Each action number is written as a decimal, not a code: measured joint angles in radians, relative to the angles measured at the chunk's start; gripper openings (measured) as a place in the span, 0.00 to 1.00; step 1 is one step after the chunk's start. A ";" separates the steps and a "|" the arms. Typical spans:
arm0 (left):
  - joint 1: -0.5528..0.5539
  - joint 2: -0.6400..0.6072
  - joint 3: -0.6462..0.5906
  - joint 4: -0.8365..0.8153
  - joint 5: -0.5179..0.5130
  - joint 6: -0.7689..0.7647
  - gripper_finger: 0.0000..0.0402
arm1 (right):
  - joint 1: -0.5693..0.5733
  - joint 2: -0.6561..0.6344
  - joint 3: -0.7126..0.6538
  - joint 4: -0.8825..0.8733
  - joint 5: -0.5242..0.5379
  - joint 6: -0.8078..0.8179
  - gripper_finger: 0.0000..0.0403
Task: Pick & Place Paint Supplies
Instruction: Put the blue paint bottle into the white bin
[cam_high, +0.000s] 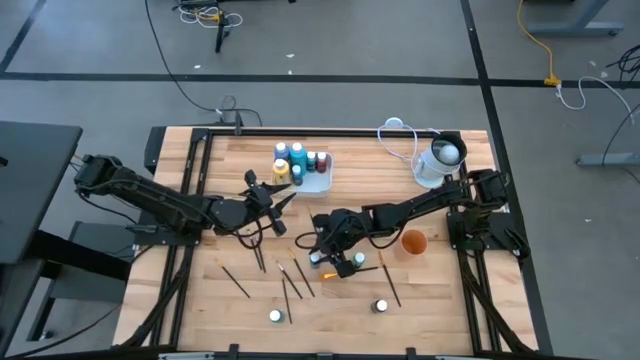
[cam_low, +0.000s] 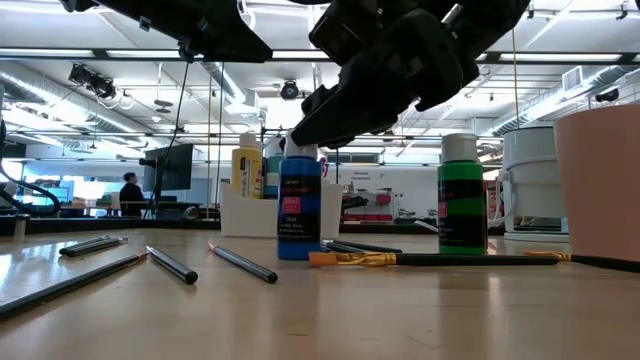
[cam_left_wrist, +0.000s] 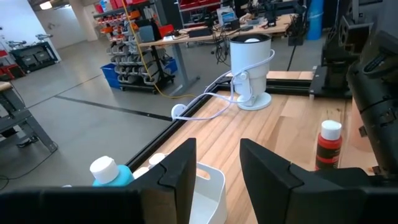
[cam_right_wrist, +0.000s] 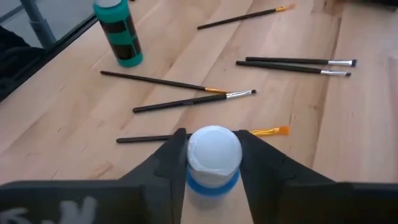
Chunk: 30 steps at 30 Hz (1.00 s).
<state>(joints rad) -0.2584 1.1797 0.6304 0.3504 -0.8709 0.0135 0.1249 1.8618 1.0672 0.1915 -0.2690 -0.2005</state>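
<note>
A blue bottle (cam_low: 299, 215) with a white cap stands upright on the table near its middle, and my right gripper (cam_right_wrist: 213, 146) is shut on it. A teal bottle (cam_right_wrist: 118, 31) stands close by, among thin dark brushes (cam_right_wrist: 186, 102) that lie flat. My left gripper (cam_left_wrist: 217, 155) hovers open with nothing between its fingers, at the near edge of the white tray (cam_high: 318, 182). Several bottles (cam_high: 295, 160) stand in that tray. Two more white-capped bottles (cam_high: 275, 316) stand near the table's front edge. My right gripper pinches the blue bottle's white cap (cam_right_wrist: 214, 152) between its two fingers, one on each side. The fingers slant down from the table's right side. The bottle is upright, its base (cam_low: 298, 255) on the table.
A white round container (cam_high: 440, 160) with a cable stands at the back right. An orange cup (cam_high: 413, 242) sits right of my right gripper. An orange-tipped brush (cam_right_wrist: 273, 131) lies just past the held bottle. Black frame rails (cam_high: 190, 200) run along both table sides.
</note>
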 joint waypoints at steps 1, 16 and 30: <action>0.000 0.000 0.000 0.000 0.000 0.000 0.33 | 0.000 0.000 0.000 0.012 0.000 0.003 0.28; 0.000 0.000 0.000 0.007 0.000 0.001 0.33 | -0.088 -0.150 0.002 0.110 0.593 0.124 0.30; 0.002 0.000 0.002 0.014 0.038 0.001 0.33 | -0.366 0.024 0.000 0.243 0.460 0.209 0.29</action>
<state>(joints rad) -0.2562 1.1801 0.6319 0.3641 -0.8326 0.0147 -0.2414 1.8859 1.0672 0.4346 0.1913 0.0083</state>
